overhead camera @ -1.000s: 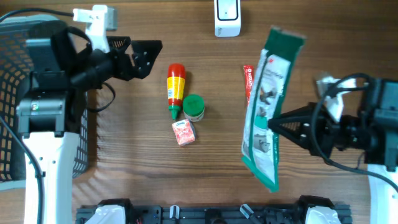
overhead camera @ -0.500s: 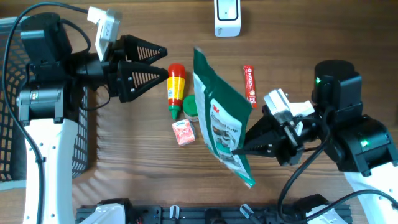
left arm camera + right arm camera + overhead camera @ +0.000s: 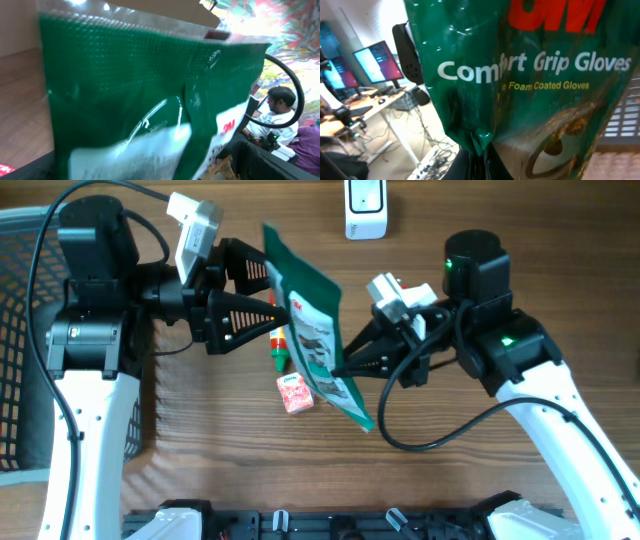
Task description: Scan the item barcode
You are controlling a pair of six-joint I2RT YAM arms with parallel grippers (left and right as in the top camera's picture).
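Glove packet (image 3: 312,340) is a flat, crinkly, glossy green plastic pouch.

In the overhead view we see the glove packet (image 3: 312,330) covering part of the red bottle (image 3: 277,345), and the top edge crops the white scanner (image 3: 366,215). From the left wrist the glove packet (image 3: 150,100) fills the frame, its red 3M logo still readable. From the right wrist, the top edge cuts off its red logo (image 3: 555,12).

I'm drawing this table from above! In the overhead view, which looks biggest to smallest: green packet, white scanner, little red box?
1. green packet, though it is held up nearer the camera, which makes it look bigger.
2. white scanner, partly cut off by the top edge.
3. little red box.
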